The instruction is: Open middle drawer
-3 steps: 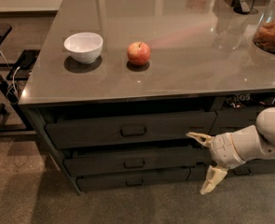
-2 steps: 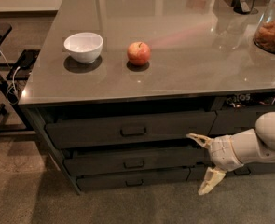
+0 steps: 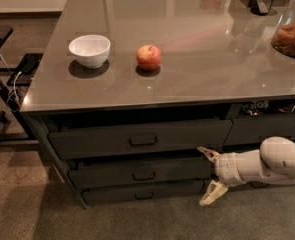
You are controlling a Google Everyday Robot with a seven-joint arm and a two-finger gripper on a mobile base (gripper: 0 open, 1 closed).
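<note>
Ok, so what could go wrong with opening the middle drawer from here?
The open gripper sits at the right end of the middle drawer, well off its handle, so it may miss. The three handles are stacked close; it could catch the top drawer or bottom drawer instead.

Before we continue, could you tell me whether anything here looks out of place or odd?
Nothing is spilled or damaged. One oddity: the open hand sits at the right end of the middle drawer, well off its central handle.
</note>
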